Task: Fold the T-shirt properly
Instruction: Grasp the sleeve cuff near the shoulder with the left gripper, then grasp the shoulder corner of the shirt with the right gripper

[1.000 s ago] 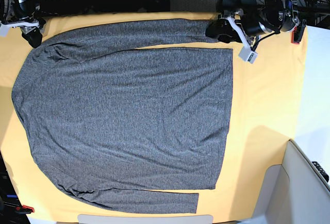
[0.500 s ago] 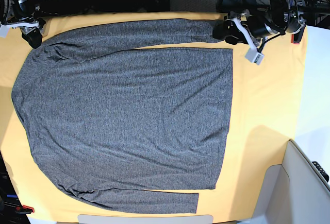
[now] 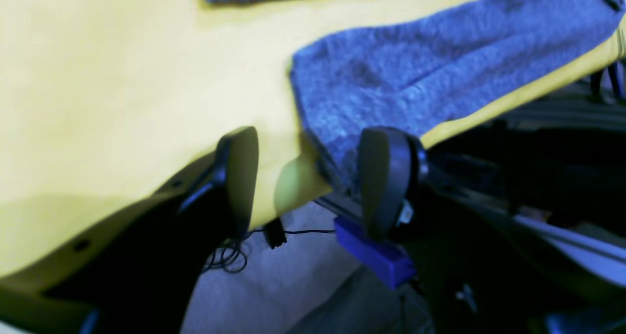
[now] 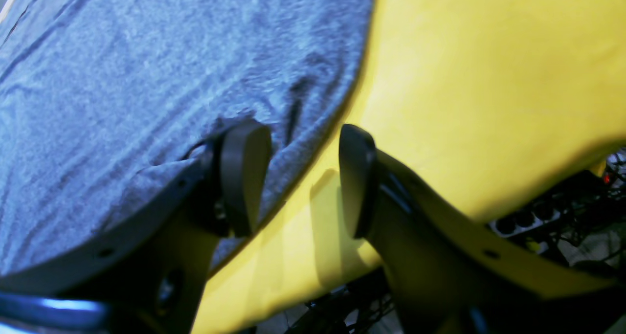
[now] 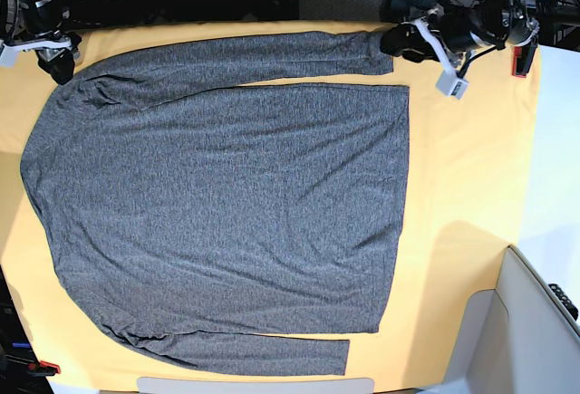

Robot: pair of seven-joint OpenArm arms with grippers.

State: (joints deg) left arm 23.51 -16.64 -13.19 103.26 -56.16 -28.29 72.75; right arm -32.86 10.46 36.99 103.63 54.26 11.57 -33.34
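Note:
The heather-grey T-shirt [image 5: 227,195] lies spread flat on the yellow-orange cloth [image 5: 462,186], with one long sleeve [image 5: 254,54] along the far edge and the other [image 5: 263,353] along the near edge. My left gripper [image 5: 391,43] hovers open at the far sleeve's cuff. In the left wrist view the cuff [image 3: 420,75] ends beside one finger of that gripper [image 3: 310,182], at the table edge. My right gripper [image 5: 59,66] sits at the shirt's far left shoulder. There its jaws [image 4: 298,177] stand apart astride the shirt's edge [image 4: 313,104], unclosed.
The table's far edge runs right behind both grippers, with cables and a power strip [image 4: 528,219] beyond it. A red clamp [image 5: 521,59] sits at the far right corner. A white box [image 5: 535,321] stands at the near right, and a white bar [image 5: 254,385] lies along the near edge.
My left arm has drawn back to the right and toward the far edge, away from the sleeve cuff. The right arm and the shirt have not moved.

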